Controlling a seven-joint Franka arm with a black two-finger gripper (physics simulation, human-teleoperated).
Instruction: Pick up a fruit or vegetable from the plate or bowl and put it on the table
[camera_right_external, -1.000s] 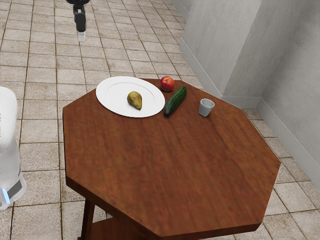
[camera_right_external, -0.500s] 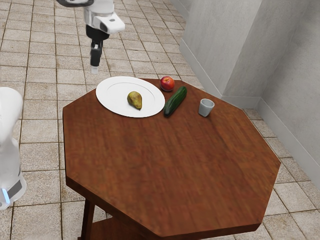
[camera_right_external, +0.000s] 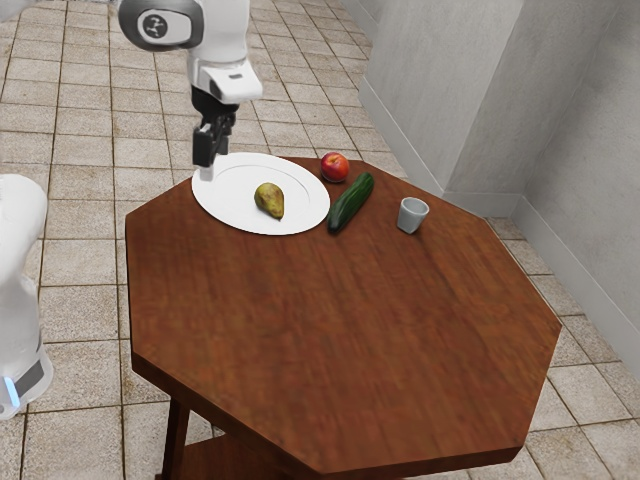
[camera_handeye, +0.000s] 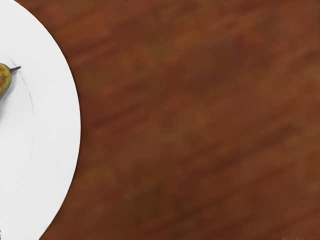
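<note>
1 claw (camera_right_external: 207, 172) hangs at the plate's left side in the exterior view, overlapping the rim there; how high it is above the dish I can't judge. Whether it stands apart or together, I cannot tell, and the pear is not in its grip. Coming down where it is now, it could well press on the rim and tip or shove the plate (camera_right_external: 312, 198), so the approach probably needs more travel inward first.

Next to the right is the pear (camera_right_external: 268, 200), lying on its side on the plate, its narrow end toward the exterior view's lower right. In the wrist view it sits at the very border, so the hand looks poorly lined up for a descent. A grip taken off-centre might make it roll, since its sides are round and the dish looks smooth; closing on the tapered end could squeeze it free. Going too low might also scrape the dish.

Further right, the reddish fruit (camera_right_external: 335, 167) and the cucumber (camera_right_external: 351, 203) lie just beside the plate. A pushed plate could nudge either, and the fruit, near the far edge, might roll off. Rightmost of the 4 loose things stands the cup (camera_right_external: 412, 217), which a low sideways carry could knock over. Open counter (camera_right_external: 340, 330) nearer the camera seems the safer drop spot.
</note>
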